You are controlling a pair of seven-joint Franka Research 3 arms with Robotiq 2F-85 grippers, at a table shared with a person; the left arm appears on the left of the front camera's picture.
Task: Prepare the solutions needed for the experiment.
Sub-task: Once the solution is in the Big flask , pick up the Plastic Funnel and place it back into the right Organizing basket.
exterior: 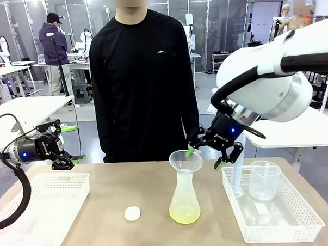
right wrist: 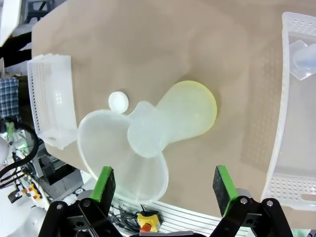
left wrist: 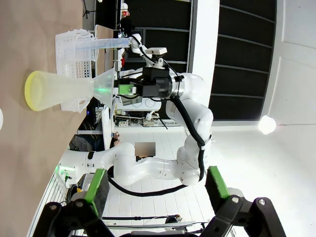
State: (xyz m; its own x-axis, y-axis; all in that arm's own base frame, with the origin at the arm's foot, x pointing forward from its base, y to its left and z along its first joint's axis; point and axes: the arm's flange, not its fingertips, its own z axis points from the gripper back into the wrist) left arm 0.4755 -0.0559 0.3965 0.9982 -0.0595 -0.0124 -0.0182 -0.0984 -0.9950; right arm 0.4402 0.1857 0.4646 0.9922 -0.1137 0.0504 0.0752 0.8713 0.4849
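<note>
- The solution [exterior: 184, 213], a shallow pale yellow-green layer, lies in the bottom of a frosted conical flask [exterior: 184, 188] that stands upright at the middle of the table [exterior: 128, 179].
- A translucent funnel [exterior: 186, 160] sits in the flask's neck, mouth up.
- The right gripper [exterior: 204, 157] hangs at about 1 o'clock of the funnel mouth. Its fingers are spread wide and hold nothing.
- One of its green pads is right at the funnel's far rim. Whether it touches cannot be told.
- In the right wrist view, the funnel and flask lie below and between the spread fingers.
- The left gripper [exterior: 73, 143] is at the table's 9 o'clock side, above the far edge of a white mesh basket [exterior: 27, 238]. Its fingers are wide apart and empty.
- A small white round cap [exterior: 132, 213] lies flat on the table at 9 o'clock of the flask, between the flask and that basket.
- A second white basket [exterior: 283, 235] stands at 3 o'clock of the flask.
- It holds a clear beaker [exterior: 263, 179], upright, and a tall clear cylinder [exterior: 235, 177] at the beaker's 9 o'clock.
- A person in a black long-sleeved top [exterior: 143, 75] stands at 12 o'clock, behind the table.
</note>
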